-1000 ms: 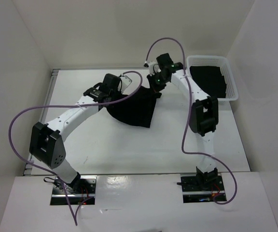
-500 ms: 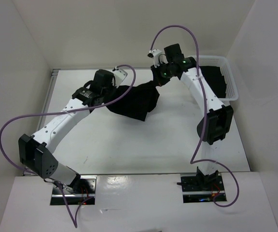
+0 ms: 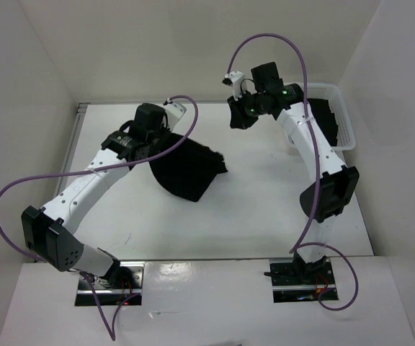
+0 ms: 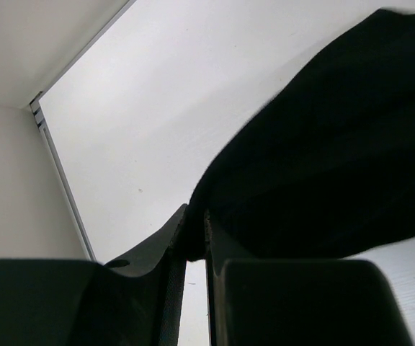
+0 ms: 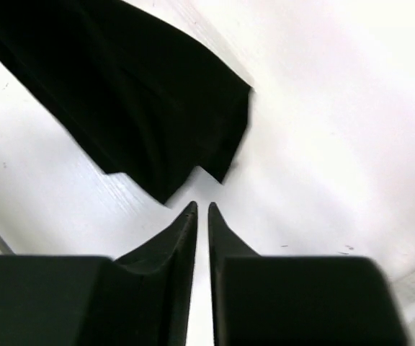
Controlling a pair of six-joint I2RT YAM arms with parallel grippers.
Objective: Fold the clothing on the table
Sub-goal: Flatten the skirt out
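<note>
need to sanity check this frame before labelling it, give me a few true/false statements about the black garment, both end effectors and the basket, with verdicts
1. The left end effector grips the clothing. True.
2. The right end effector also holds the clothing. False: nothing is between its fingers, and it hangs clear of the fabric.
3. A white basket sits at the far right of the table with dark fabric inside. True.
4. The clothing lies folded in a neat flat rectangle. False: it is a rumpled, irregular shape, and the left end effector has it pinched at one edge.
</note>
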